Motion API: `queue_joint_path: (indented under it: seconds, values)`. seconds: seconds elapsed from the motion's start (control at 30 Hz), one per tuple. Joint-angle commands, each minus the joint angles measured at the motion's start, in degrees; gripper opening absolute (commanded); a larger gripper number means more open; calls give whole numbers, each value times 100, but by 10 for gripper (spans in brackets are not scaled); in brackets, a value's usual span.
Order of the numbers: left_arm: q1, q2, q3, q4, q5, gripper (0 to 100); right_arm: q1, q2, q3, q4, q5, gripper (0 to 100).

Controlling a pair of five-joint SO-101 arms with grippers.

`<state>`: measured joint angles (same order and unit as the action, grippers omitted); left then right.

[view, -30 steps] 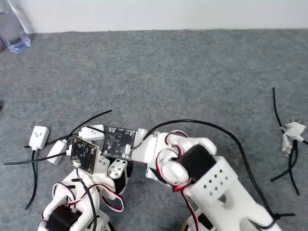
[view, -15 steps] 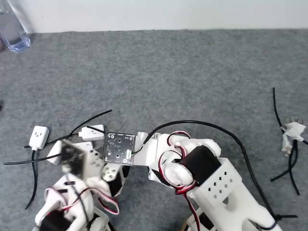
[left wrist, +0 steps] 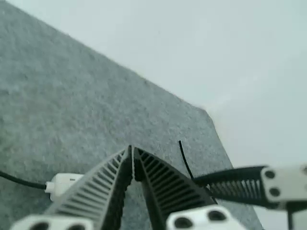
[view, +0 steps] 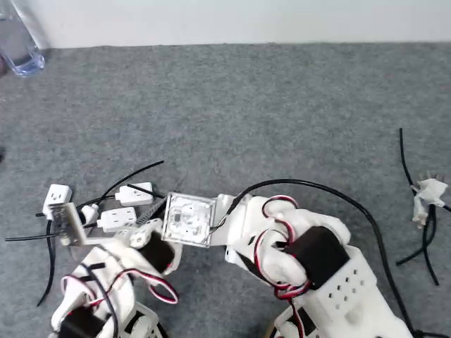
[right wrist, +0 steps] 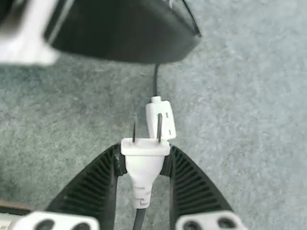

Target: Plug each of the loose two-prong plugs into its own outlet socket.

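**Figure: before the insertion step, with the right arm holding a plug up well above the sockets.**

The right gripper [right wrist: 145, 155] is clamping a white two-prong plug [right wrist: 145, 143] by its body. The prongs are pointing at an outlet socket [right wrist: 160, 120] lying on the mat well below them and slightly off line; they are not touching it. The left gripper [left wrist: 133, 152] is moving with its fingers pressed together on nothing. Seen from above, the sockets [view: 116, 219] are sitting at eight o'clock on the grey mat [view: 282, 105], and another corded plug [view: 430, 191] is lying at three o'clock. The next move probably calls for bringing plug and socket together, squaring the prongs to the slots, then pushing straight in, likely with the socket braced.
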<state>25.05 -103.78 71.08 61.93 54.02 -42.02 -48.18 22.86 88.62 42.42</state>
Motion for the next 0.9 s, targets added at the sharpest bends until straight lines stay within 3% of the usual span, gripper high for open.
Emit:
queue_joint_path:
  seconds: [0.0, 0.07, 0.23, 0.87]
  values:
    - [211, -62, 84, -176, 149, 14, 189, -110, 97, -338, 18, 8]
    - [308, -62, 145, -220, 202, 14, 163, -75, 220, -497, 9, 8]
    - [343, -62, 145, -299, 1380, 13, 180, -66, 325, -708, 18, 8]
    - [976, -62, 127, -290, 1398, 13, -13, -57, 519, -857, 273, 8]
